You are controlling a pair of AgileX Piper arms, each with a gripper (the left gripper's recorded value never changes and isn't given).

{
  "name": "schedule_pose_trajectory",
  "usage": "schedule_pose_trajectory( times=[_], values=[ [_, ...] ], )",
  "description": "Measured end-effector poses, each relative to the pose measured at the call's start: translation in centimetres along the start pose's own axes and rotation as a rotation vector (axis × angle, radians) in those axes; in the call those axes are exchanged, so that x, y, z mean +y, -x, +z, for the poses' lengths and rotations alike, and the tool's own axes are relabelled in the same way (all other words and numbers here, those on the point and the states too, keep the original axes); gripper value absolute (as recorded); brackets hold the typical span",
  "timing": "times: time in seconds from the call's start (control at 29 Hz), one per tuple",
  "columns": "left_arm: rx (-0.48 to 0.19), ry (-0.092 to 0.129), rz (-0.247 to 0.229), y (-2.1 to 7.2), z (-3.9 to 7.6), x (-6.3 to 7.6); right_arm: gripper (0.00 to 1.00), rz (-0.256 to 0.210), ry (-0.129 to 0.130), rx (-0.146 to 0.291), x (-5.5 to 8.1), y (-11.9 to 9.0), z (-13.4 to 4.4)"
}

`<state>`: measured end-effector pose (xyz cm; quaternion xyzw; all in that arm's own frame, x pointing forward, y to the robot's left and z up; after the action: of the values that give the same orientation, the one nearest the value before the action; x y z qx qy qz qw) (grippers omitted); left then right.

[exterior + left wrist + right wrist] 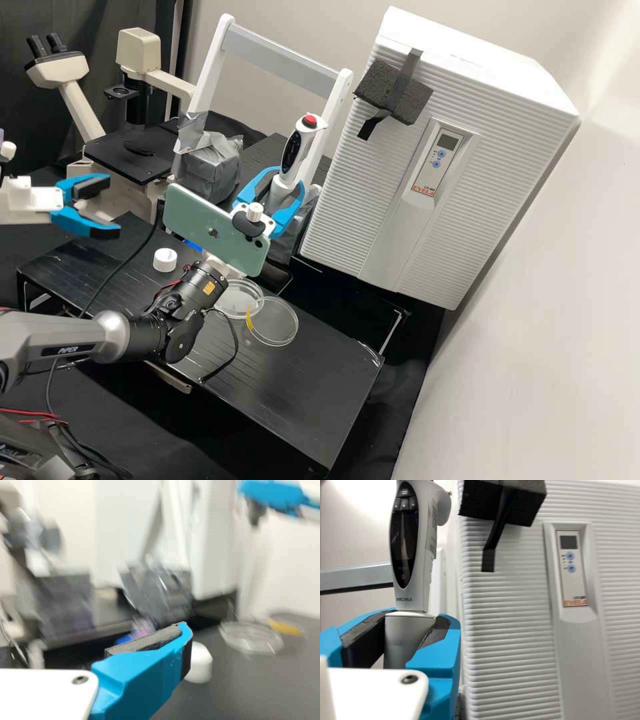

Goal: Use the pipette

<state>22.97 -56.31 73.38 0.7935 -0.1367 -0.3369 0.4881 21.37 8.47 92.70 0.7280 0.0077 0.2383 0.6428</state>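
On the near worktop (313,393) lie two clear dishes (275,321) with a small yellow piece (249,323) where they meet; I judge the pipette (297,157) is bound for the grey crossbar of the white stand, to be hung there. Behind them the right gripper (275,195) is clamped round the pipette's lower body, which stands nearly upright (its tip is hidden) close beside the ribbed white cabinet (400,167), so keep it vertical and off that wall. The left gripper (93,205), spread wide and empty, hangs well off to the side.

Right tool (280,191) grips the upright pipette (297,150) beside the white cabinet (400,200); left tool (107,207) hangs open.
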Motion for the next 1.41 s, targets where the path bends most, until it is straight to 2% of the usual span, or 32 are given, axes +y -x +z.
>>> schedule_pose_trajectory(
  times=[0.07,0.14,0.28,0.34,0.41,0.48,0.59,0.65,0.76,0.9,0.96,1.21,1.38,1.41],
  values=[
    [0.025,-0.022,0.077,0.09,-0.3,1.9,0.0,-0.014,-0.011,0.011,-0.3,-0.1,-0.2],
    [0.032,-0.037,0.132,0.2,-0.3,3.4,0.0,-0.029,-0.021,0.022,-0.7,-0.1,-0.5],
    [0.045,-0.056,0.196,0.34,-0.5,5.1,0.0,-0.062,-0.042,0.066,-1.5,-0.7,-1.4],
    [0.047,-0.058,0.199,0.41,-0.5,5.3,0.0,-0.083,-0.043,0.084,-1.9,-1.3,-2.0],
    [0.056,-0.059,0.199,0.46,-0.7,5.3,0.0,-0.114,-0.031,0.096,-2.1,-2.6,-3.1],
    [0.063,-0.059,0.187,0.45,-0.8,5.2,0.0,-0.139,0.002,0.087,-2.0,-4.6,-4.7],
    [0.081,-0.06,0.174,0.38,-1.1,5.2,0.0,-0.14,0.034,0.108,-1.5,-7.4,-7.2],
    [0.085,-0.061,0.176,0.24,-1.3,5.3,0.0,-0.122,0.033,0.114,-1.1,-9.4,-8.9],
    [0.098,-0.06,0.169,0.09,-1.6,5.3,0.0,-0.083,0.006,0.133,-0.9,-12.1,-10.6],
    [0.101,-0.063,0.175,-0.16,-1.7,5.6,0.0,-0.097,-0.005,0.112,-1.3,-14.6,-11.3],
    [0.108,-0.063,0.175,-0.29,-1.9,5.7,0.0,-0.14,-0.011,0.083,-2.1,-16.0,-11.5],
    [0.144,-0.06,0.197,-0.64,-2.6,6.7,0.0,-0.278,-0.009,-0.001,-4.9,-18.3,-11.9],
    [0.155,-0.056,0.198,-0.83,-2.7,6.9,0.0,-0.312,0.039,-0.016,-5.6,-19.0,-12.0],
    [0.155,-0.056,0.198,-0.87,-2.8,6.9,0.0,-0.312,0.04,-0.018,-5.6,-19.0,-12.0]
  ],
)
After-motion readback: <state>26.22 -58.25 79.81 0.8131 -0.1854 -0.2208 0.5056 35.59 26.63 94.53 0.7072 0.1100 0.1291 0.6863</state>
